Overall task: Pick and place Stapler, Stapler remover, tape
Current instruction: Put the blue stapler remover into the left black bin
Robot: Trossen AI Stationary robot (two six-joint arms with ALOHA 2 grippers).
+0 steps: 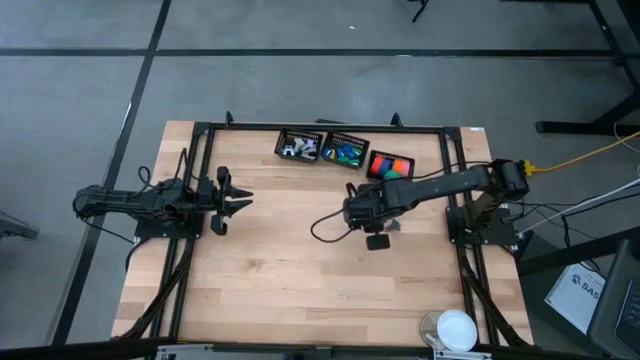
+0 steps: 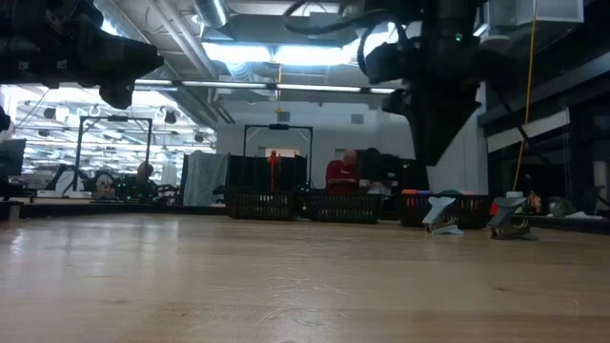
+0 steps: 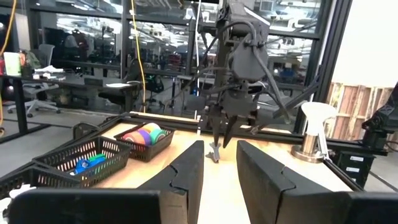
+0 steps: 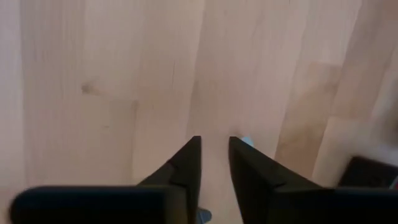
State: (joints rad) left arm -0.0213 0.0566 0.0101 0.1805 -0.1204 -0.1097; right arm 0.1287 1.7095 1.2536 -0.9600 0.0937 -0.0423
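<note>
Right gripper (image 2: 441, 160) hanging point-down near the rightmost basket, fingers slightly parted | staple remover (image 2: 443, 215) standing upright directly beneath, claws down | tape (image 1: 346, 154) lying inside that basket, axis unreadable | left gripper (image 1: 238, 201) waiting well left, fingers spread.

The contents of the three baskets (image 1: 341, 151) could be told apart by colour. The right gripper (image 4: 213, 163) hid a pale object (image 4: 247, 142) partly.

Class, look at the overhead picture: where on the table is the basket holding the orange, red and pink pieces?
In the high view the basket of orange, red and pink pieces sits at the table's far edge, rightmost of three baskets, beside the middle basket and just beyond the right arm.
</note>
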